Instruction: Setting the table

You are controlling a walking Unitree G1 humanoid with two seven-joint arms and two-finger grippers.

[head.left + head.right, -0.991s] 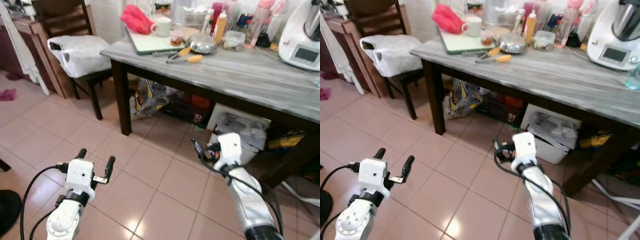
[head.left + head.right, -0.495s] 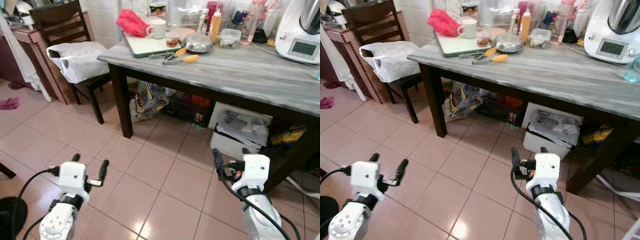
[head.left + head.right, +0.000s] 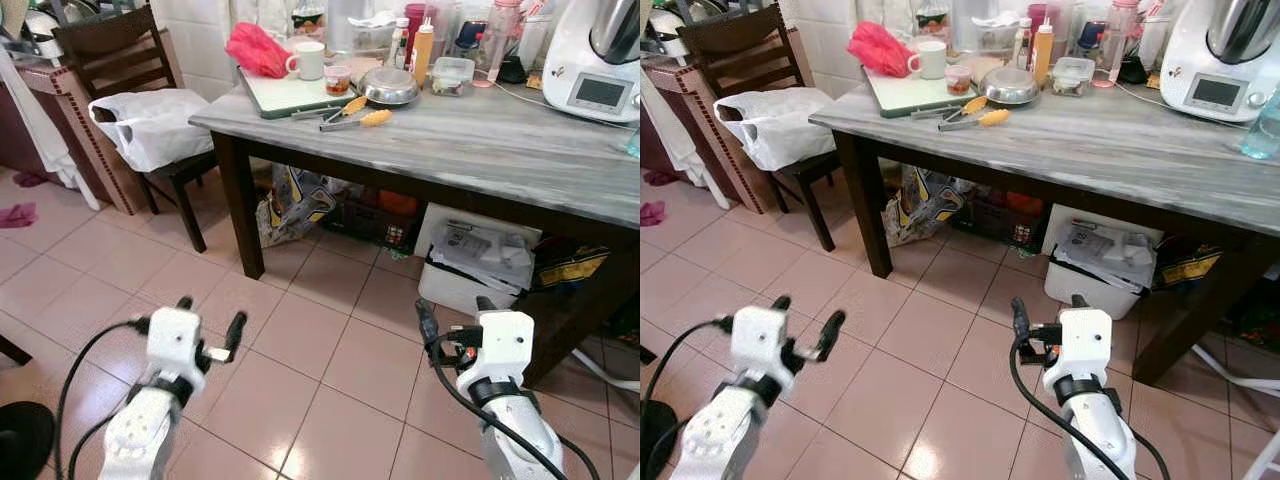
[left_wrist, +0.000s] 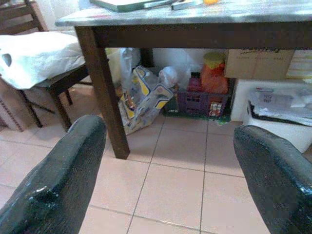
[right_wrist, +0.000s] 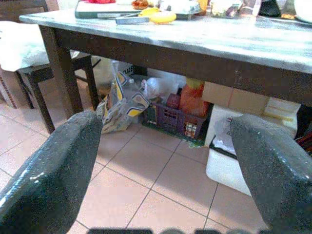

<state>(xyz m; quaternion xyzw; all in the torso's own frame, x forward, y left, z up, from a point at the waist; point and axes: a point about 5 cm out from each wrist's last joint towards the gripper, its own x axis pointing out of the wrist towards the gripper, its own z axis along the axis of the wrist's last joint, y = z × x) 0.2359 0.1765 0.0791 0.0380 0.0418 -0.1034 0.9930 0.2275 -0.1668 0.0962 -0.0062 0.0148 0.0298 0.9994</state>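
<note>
- Right now my left tool [image 3: 208,322] and my right tool [image 3: 452,322] both hang over the tiled floor [image 3: 300,340], in front of the tabletop [image 3: 480,140]. Both are spread wide with nothing in them.
- The things for setting are up on the tabletop's far left corner, ahead of my tools and about level with them.
- A white cup [image 3: 308,60] stands on a green board [image 3: 285,92]. A shiny metal bowl [image 3: 388,87] sits just beside the board.
- Two tools with yellow handles [image 3: 358,112] lie flat near the bowl. Their long sides run slanted along the tabletop's front edge.
- I think my left tool is a bit nearer that corner, but both must first rise and go forward.
</note>
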